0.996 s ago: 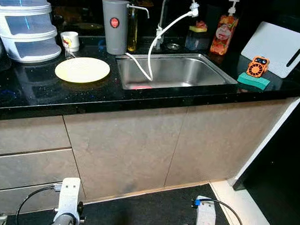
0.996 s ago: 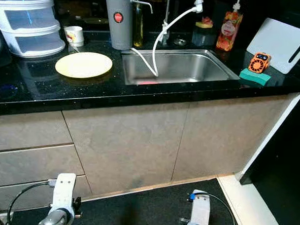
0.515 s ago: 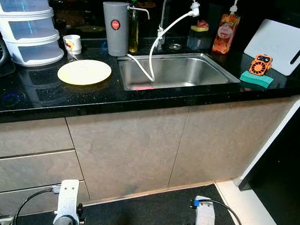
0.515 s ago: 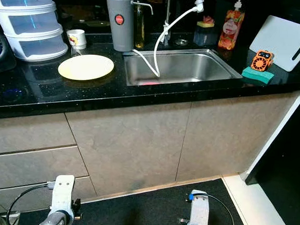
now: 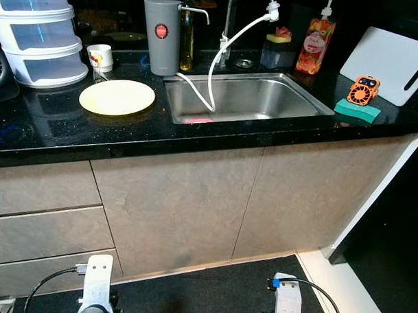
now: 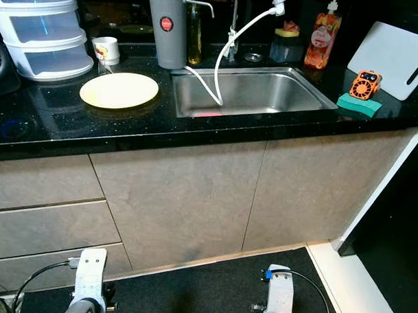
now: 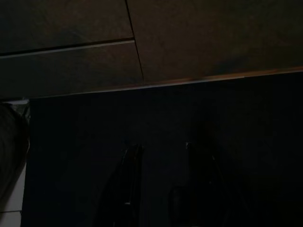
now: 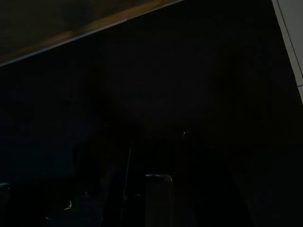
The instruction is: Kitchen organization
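Standing off from the counter [image 5: 196, 132], nothing yet in hand; by the look of it, still the approach step. Next move likely calls for closing in and raising an arm toward the sink [image 5: 242, 99], or the plate [image 5: 117, 97] lying left of it, with the cup [image 5: 99, 57] behind. Left gripper [image 7: 163, 189] hangs low over dark floor, fingers apart, gripping nothing. Right gripper [image 8: 151, 184] likewise low and idle; too dark to tell how far open.
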Robot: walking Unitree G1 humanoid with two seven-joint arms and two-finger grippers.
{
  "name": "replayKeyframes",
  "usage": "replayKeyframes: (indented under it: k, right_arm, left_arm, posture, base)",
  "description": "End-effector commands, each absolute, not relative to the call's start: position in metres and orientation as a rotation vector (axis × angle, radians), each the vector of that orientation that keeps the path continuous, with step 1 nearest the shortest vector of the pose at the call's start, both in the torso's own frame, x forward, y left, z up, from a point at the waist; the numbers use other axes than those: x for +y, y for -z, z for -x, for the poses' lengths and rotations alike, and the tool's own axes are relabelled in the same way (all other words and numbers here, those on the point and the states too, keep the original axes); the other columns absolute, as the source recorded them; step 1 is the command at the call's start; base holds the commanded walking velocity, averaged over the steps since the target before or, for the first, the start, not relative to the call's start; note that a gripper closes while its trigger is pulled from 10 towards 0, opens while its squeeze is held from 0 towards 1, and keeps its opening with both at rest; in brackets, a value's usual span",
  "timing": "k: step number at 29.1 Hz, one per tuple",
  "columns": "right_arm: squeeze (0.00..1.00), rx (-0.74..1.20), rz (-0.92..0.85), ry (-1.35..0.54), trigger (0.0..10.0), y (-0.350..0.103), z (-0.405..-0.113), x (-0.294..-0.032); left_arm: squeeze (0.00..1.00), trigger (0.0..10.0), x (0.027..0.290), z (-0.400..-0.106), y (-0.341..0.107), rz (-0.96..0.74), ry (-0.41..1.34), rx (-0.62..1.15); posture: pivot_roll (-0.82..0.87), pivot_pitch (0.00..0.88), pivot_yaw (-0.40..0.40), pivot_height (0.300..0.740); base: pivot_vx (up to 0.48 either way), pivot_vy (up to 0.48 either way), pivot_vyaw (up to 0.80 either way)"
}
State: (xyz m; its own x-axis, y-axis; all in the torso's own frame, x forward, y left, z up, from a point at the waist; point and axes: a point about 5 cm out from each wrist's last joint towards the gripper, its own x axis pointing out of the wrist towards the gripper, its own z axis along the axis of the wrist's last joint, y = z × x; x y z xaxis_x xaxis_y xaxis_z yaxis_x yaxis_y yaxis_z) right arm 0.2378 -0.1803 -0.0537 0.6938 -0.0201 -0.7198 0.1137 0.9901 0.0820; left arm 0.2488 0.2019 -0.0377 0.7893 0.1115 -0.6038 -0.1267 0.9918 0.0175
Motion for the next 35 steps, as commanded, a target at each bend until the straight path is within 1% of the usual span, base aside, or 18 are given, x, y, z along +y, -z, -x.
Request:
replayKeyframes:
  k: [1,6,7,9,10,17,24,32,35]
  right_arm:
    - [0.0,0.818,-0.11,0.073,10.0,0.0578,-0.2318,-0.18]
    - [0.0,0.823,-0.092,0.06,10.0,0.0588,-0.2302,-0.1795]
    - [0.0,0.827,-0.105,0.065,10.0,0.0594,-0.2293,-0.1794]
    - [0.0,0.827,-0.105,0.065,10.0,0.0594,-0.2293,-0.1794]
    - [0.0,0.836,-0.11,0.067,10.0,0.0609,-0.2272,-0.1792]
    - [0.0,0.847,-0.101,0.058,10.0,0.063,-0.2243,-0.1768]
    - [0.0,0.85,-0.089,0.047,10.0,0.0627,-0.2252,-0.175]
    - [0.0,0.858,-0.104,0.074,10.0,0.0644,-0.2222,-0.1774]
    - [0.0,0.858,-0.105,0.076,10.0,0.0644,-0.2223,-0.1769]
  left_arm:
    - [0.0,10.0,0.2002,-0.2442,0.0411,0.036,-0.135,0.654]
    - [0.0,10.0,0.1962,-0.2377,0.0459,0.077,-0.114,0.666]
    - [0.0,10.0,0.1942,-0.2363,0.047,0.062,-0.085,0.674]
    - [0.0,10.0,0.1942,-0.2363,0.047,0.062,-0.085,0.674]
    - [0.0,10.0,0.1936,-0.2364,0.0473,0.032,-0.071,0.684]
    - [0.0,10.0,0.1959,-0.2416,0.0437,0.059,-0.112,0.666]
    - [0.0,10.0,0.1959,-0.2412,0.044,0.057,-0.114,0.668]
    - [0.0,10.0,0.1939,-0.2368,0.047,0.049,-0.104,0.675]
    - [0.0,10.0,0.1935,-0.2372,0.0469,0.047,-0.101,0.675]
  posture:
    - [0.03,0.11,0.0,0.74]
    - [0.03,0.113,0.009,0.74]
    - [0.02,0.111,0.009,0.74]
    - [0.02,0.111,0.009,0.74]
    - [0.04,0.111,-0.002,0.74]
    - [0.05,0.111,-0.017,0.74]
    - [0.05,0.105,-0.023,0.74]
    - [0.05,0.086,-0.008,0.74]
    - [0.05,0.079,-0.019,0.74]
  base:
    - [0.0,0.0,0.0]
    - [0.0,0.0,0.0]
    - [0.0,0.0,0.0]
    - [0.0,0.0,0.0]
    - [0.0,0.0,0.0]
    - [0.0,0.0,0.0]
    - [0.0,0.0,0.0]
    - [0.0,0.0,0.0]
    - [0.0,0.0,0.0]
